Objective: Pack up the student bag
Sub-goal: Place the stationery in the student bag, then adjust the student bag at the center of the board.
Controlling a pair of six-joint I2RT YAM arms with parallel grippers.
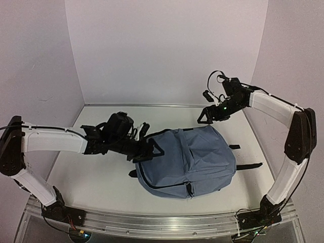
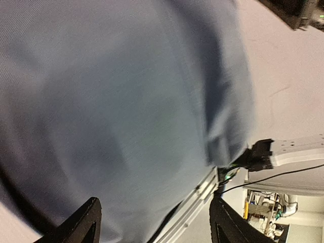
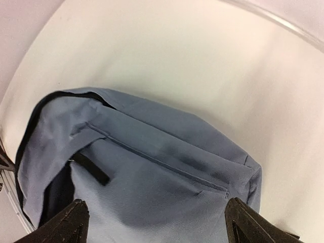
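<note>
Top external view: past the metal rail [image 1: 152, 221] at the near edge, the student bag [image 1: 195, 162] lies flat on the white table [image 1: 86, 177], right of centre. Its black straps [image 1: 248, 166] trail to its right. Our left gripper [image 1: 152, 150] is at the bag's left rim, spread, pinching nothing. Farther back, the right gripper [image 1: 205, 117] hovers over the far corner, also spread and empty. We see no books. We judge the next grip should take the fabric beside the zipper [image 1: 152, 185], not a strap; loose cloth may sag shut.
</note>
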